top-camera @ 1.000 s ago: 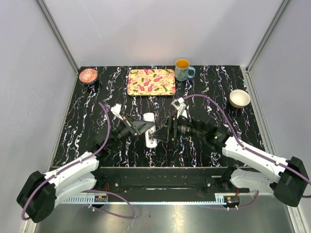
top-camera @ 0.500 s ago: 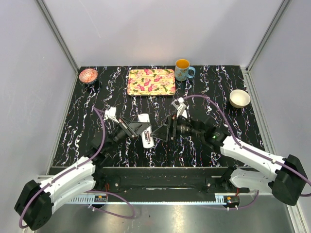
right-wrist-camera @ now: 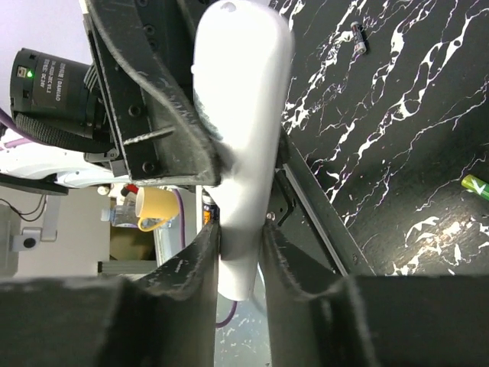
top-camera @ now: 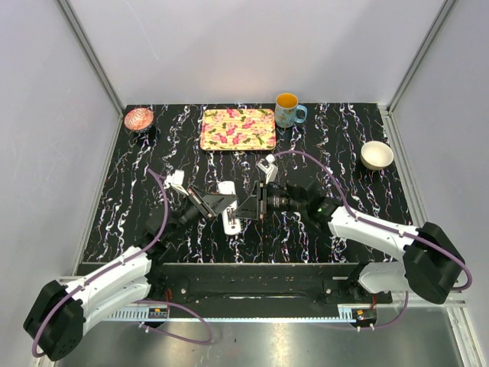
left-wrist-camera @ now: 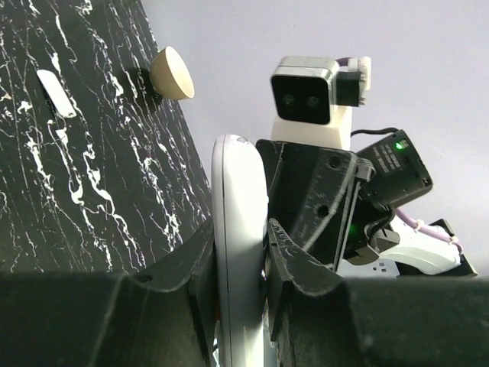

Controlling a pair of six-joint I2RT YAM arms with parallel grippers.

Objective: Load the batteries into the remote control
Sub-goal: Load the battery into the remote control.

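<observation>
Just left of centre in the top view, the left gripper is clamped on the white remote control, the right gripper pinches that same handset from the other side, and a dark battery and a greenish battery lie on the table at the right of the right wrist view.

Pale walls, black marbled table

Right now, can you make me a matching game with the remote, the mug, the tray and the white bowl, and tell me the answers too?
1 remote
2 mug
3 tray
4 bowl

A flowery
B blue, orange inside
C far right of the table
D being gripped

Pairs: 1-D, 2-B, 3-A, 4-C
</observation>
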